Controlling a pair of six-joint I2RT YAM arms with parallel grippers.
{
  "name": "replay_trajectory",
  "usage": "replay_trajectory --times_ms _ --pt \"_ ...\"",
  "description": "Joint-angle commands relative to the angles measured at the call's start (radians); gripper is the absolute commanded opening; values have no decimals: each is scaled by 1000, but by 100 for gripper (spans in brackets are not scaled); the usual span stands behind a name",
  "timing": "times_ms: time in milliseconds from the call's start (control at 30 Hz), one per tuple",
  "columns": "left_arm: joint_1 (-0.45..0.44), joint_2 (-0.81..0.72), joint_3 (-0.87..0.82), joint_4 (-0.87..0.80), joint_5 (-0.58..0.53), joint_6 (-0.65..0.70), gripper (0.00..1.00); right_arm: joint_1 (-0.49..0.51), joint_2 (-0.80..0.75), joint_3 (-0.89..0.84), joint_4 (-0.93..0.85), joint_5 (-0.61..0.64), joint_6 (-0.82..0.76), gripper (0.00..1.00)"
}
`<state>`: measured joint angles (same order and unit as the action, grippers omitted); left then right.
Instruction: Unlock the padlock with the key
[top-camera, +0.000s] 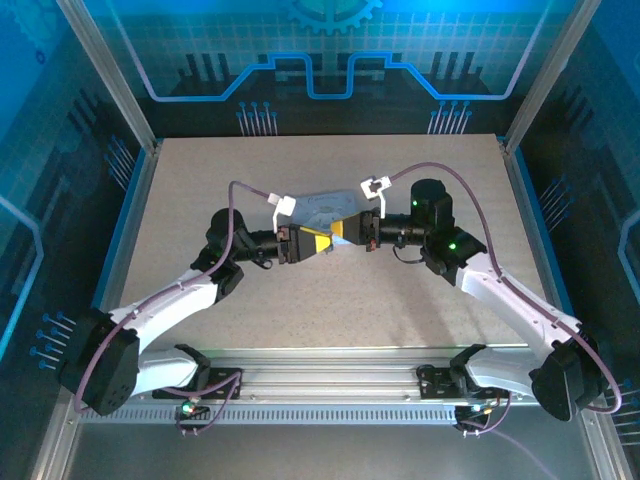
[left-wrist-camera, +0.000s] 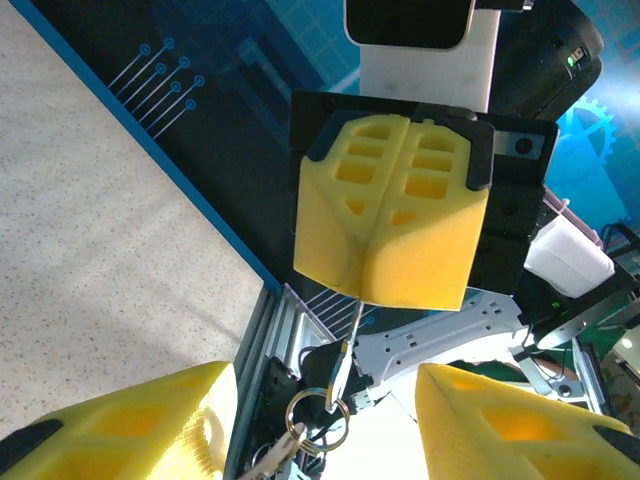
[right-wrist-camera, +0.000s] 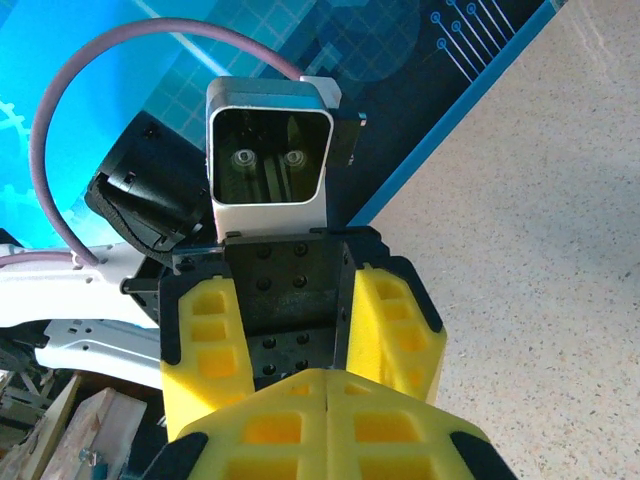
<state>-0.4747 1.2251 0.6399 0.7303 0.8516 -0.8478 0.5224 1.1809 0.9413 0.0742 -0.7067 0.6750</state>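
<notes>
In the left wrist view, the left gripper (left-wrist-camera: 328, 375) is seen nearest, its yellow fingers held apart and closed on nothing. Between them a small ring (left-wrist-camera: 320, 415) is hung from the key (left-wrist-camera: 350, 340), a thin dark sliver pinched at its upper end by the right gripper (left-wrist-camera: 366, 288), whose fingers are pressed together. The padlock cannot be made out with certainty. Farther off, in the top view, a pale tin (top-camera: 322, 208) is seen on the table (top-camera: 300, 320) behind both grippers. The key is judged picked up. Seating it, turning it and freeing the shackle are judged left to do.
</notes>
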Motion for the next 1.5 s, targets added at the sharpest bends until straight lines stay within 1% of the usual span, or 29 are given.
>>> replay_trajectory --times_ms 0,233,433,467,567,633,733,967,1100,1300,1467 --pt "-11 4 -12 35 23 -6 49 -3 -7 -12 27 0 11 0" --pt "-12 2 -15 34 23 -6 39 -4 -12 -16 24 5 11 0" --pt "-12 -3 -20 30 17 -5 24 -4 -15 -19 22 8 10 0" --pt "-11 -4 -20 30 17 -6 23 -4 -16 -21 22 10 12 0" --pt "-12 -7 -20 28 17 -8 20 -5 -18 -22 25 15 15 0" --pt "-13 -7 -20 25 16 -8 21 -5 -20 -24 25 20 15 0" --pt "-12 -7 -20 20 16 -7 25 -7 -23 -25 25 26 17 0" --pt "-13 -1 -20 11 14 0 24 -10 -26 -24 27 29 20 0" --pt "-12 -1 -20 12 14 1 19 -10 -26 -24 28 29 19 0" --pt "-11 1 -19 8 14 1 14 -12 -27 -27 33 33 22 0" --pt "-12 -2 -22 9 15 1 7 -12 -28 -32 39 33 27 0"
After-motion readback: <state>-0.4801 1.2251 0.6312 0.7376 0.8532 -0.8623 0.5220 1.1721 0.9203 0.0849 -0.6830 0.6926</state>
